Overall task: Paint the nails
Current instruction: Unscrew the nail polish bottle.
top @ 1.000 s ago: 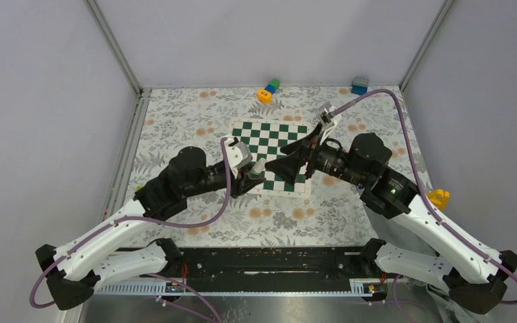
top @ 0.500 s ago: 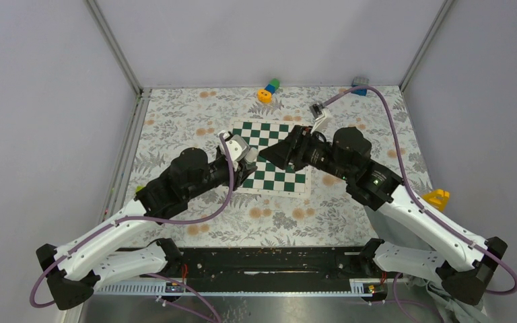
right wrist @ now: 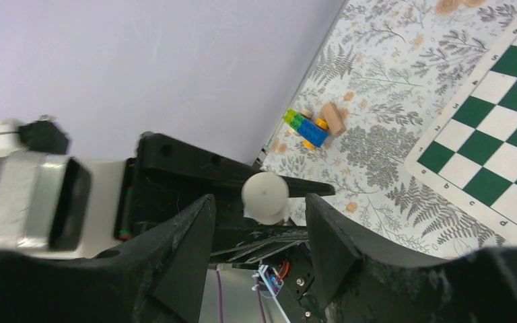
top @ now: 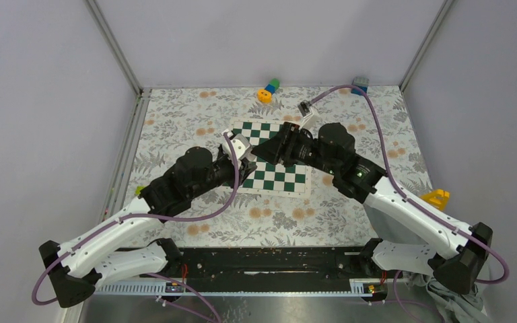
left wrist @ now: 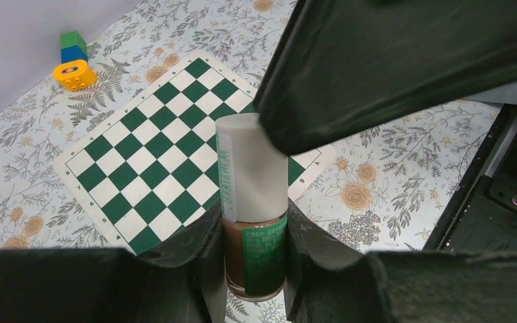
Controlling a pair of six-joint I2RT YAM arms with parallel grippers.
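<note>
A nail polish bottle (left wrist: pixel 252 249), brown with a green label and a tall white cap (left wrist: pixel 250 168), stands upright between the fingers of my left gripper (left wrist: pixel 254 232), which is shut on its glass body. Over the green-and-white chessboard (top: pixel 279 178), the left gripper (top: pixel 246 163) meets my right gripper (top: pixel 269 153). In the right wrist view the cap (right wrist: pixel 264 195) sits between the fingertips of the right gripper (right wrist: pixel 259 212), whose jaws stand apart with a gap on each side. One right finger (left wrist: pixel 404 60) looms beside the cap's top. The nails are out of view.
Stacked toy bricks (top: pixel 268 89) and a blue brick (top: pixel 359 85) lie by the back wall. A yellow piece (top: pixel 437 197) sits at the right edge, more bricks (right wrist: pixel 313 124) near the left wall. Grey walls enclose the floral tabletop (top: pixel 195 121).
My right gripper has moved slightly left to the bottle's cap and its jaws have narrowed. The left gripper keeps its grip and has shifted slightly.
</note>
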